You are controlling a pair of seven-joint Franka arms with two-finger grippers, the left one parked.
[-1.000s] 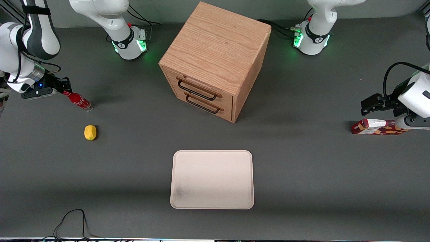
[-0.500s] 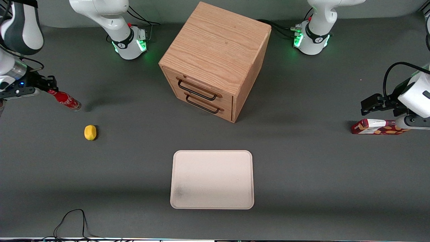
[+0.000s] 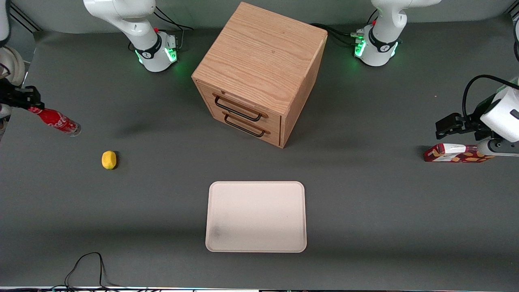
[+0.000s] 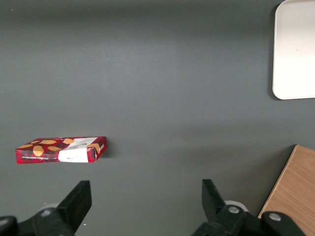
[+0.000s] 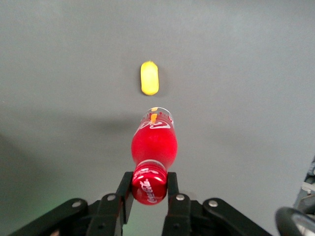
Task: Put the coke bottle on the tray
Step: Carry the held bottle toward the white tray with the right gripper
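Note:
My right gripper (image 3: 29, 106) is at the working arm's end of the table, lifted above it, and is shut on the red cap of the coke bottle (image 3: 56, 121). The bottle hangs tilted from the fingers, clear base outward. In the right wrist view the fingers (image 5: 173, 184) clamp the cap of the coke bottle (image 5: 154, 147) from both sides, midway at my gripper (image 5: 149, 187). The cream-white tray (image 3: 256, 217) lies flat near the front camera, in front of the drawer cabinet, with a dark smudge near one corner. It also shows in the left wrist view (image 4: 295, 49).
A yellow lemon (image 3: 108, 159) lies on the table below the bottle, nearer the front camera; it shows in the right wrist view (image 5: 149, 77). A wooden two-drawer cabinet (image 3: 259, 73) stands mid-table. A red snack carton (image 3: 456, 153) lies toward the parked arm's end.
My gripper has carried the coke bottle up off the table and farther toward the working arm's end of the table. The lemon and tray have not moved.

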